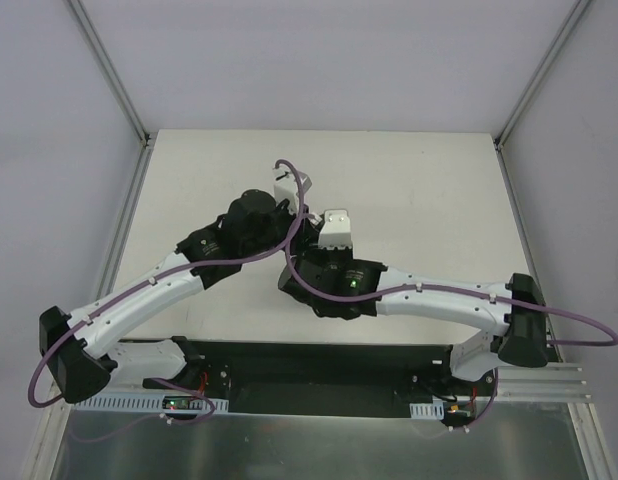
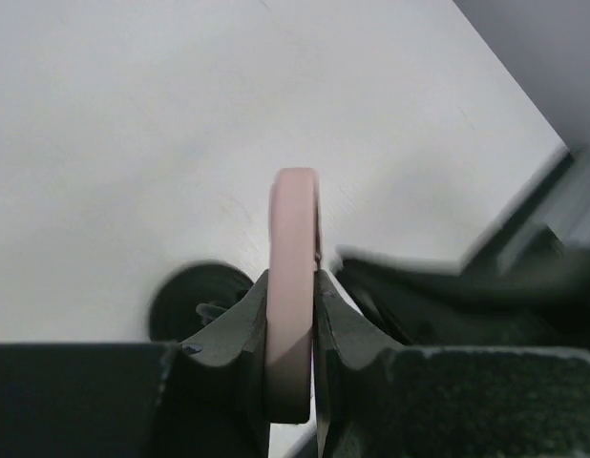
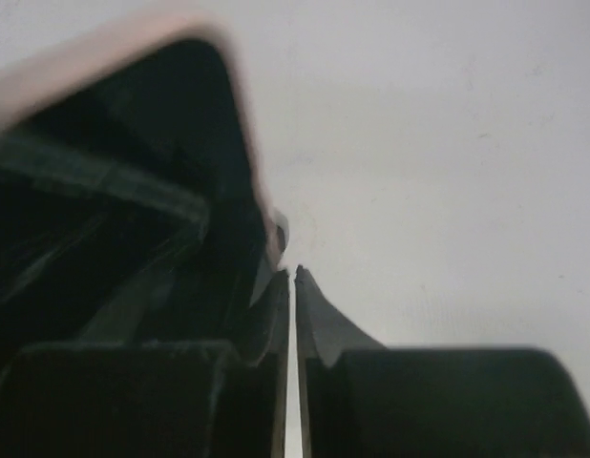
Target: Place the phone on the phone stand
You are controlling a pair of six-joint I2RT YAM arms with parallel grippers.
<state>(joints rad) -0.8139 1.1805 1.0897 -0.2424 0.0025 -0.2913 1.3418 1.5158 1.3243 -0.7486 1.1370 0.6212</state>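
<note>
In the left wrist view my left gripper point(image 2: 292, 277) is shut on the phone point(image 2: 293, 229), seen edge-on as a pale pink strip standing upright between the fingers. Below and left of it on the table lies the round black disc base of the phone stand point(image 2: 195, 298); its post and holder are mostly hidden behind my finger. In the right wrist view my right gripper point(image 3: 293, 275) is shut and empty, close beside the phone's black screen with its pink rim point(image 3: 180, 114). In the top view both wrists meet at mid-table and hide the phone and the stand.
The right arm's blurred black body point(image 2: 467, 286) lies close to the right of the phone. In the top view the left arm point(image 1: 254, 225) and the right arm point(image 1: 339, 275) crowd together, with purple cables looping over them. The white table point(image 1: 419, 190) has walls on three sides.
</note>
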